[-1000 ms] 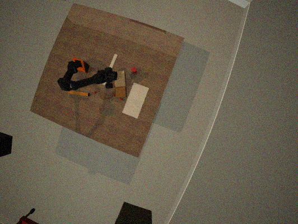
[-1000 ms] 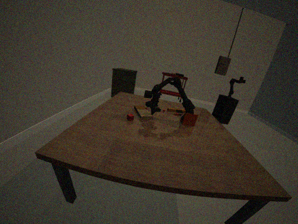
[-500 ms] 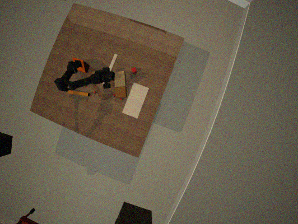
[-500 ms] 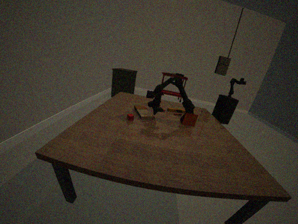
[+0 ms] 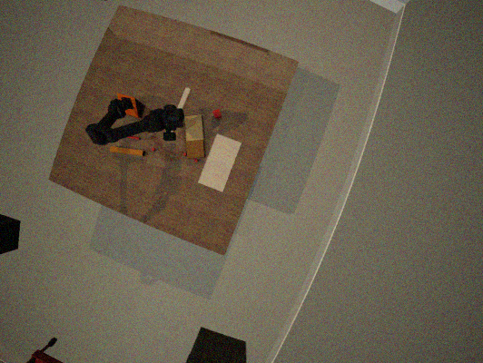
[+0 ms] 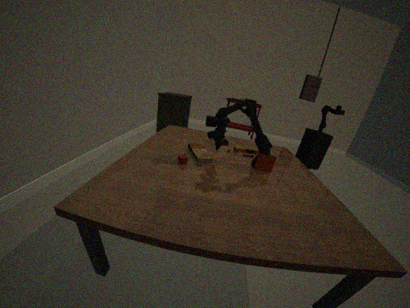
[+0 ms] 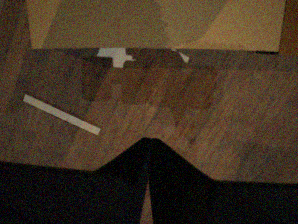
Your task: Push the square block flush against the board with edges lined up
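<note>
Gripper (image 5: 178,117) (image 6: 218,148) (image 7: 150,146): fingers shut together, nothing between. Board (image 5: 194,127) (image 6: 203,155) (image 7: 155,25), tan, lies ahead of the tips, a strip of table (image 5: 150,63) (image 6: 216,215) (image 7: 150,120) between. Block (image 5: 195,149) (image 6: 198,146) (image 7: 291,25), orange-brown, at the board's end, off to the right in wrist view; contact along the seam too dim to confirm. Pale stick (image 5: 183,98) (image 7: 61,115) left of the tips there. Farther out, beyond the board: red cube (image 5: 217,113) (image 6: 183,159), white sheet (image 5: 220,162).

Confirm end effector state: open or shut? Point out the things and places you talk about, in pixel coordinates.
Shut. In the wrist view the end effector's (image 7: 149,140) two dark fingers meet at their tips, with nothing between them.
</note>
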Robot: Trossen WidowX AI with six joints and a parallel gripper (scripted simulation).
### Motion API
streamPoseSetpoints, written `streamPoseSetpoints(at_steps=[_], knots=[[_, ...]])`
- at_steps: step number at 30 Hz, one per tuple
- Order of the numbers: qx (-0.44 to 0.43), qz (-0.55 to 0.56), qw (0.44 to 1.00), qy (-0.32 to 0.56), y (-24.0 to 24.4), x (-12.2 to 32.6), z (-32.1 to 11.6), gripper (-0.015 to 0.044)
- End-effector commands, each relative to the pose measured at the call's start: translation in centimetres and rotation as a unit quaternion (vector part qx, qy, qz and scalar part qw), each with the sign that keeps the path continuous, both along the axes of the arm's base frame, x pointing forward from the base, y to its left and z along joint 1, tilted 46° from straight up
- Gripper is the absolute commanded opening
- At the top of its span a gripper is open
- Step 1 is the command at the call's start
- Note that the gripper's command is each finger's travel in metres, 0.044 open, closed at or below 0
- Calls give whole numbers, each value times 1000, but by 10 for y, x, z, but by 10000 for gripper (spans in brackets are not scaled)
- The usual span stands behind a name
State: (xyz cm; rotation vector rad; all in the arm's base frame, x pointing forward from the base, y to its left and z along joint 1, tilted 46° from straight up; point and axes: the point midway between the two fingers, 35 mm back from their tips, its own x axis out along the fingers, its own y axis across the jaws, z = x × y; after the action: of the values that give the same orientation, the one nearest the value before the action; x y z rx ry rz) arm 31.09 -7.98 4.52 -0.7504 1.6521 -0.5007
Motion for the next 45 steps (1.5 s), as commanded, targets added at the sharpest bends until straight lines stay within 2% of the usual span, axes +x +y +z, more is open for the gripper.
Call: streamPoseSetpoints(at_steps=[1, 10, 19, 29, 41, 45], knots=[[-3, -37, 998, -43, 8, 9, -4, 0], [-15, -144, 978, -151, 24, 26, -20, 0], [-28, -248, 934, -254, 41, 41, -36, 0], [-43, -356, 860, -362, 60, 54, -57, 0], [-61, -471, 740, -476, 84, 66, -85, 0], [-62, -477, 733, -482, 86, 66, -86, 0]])
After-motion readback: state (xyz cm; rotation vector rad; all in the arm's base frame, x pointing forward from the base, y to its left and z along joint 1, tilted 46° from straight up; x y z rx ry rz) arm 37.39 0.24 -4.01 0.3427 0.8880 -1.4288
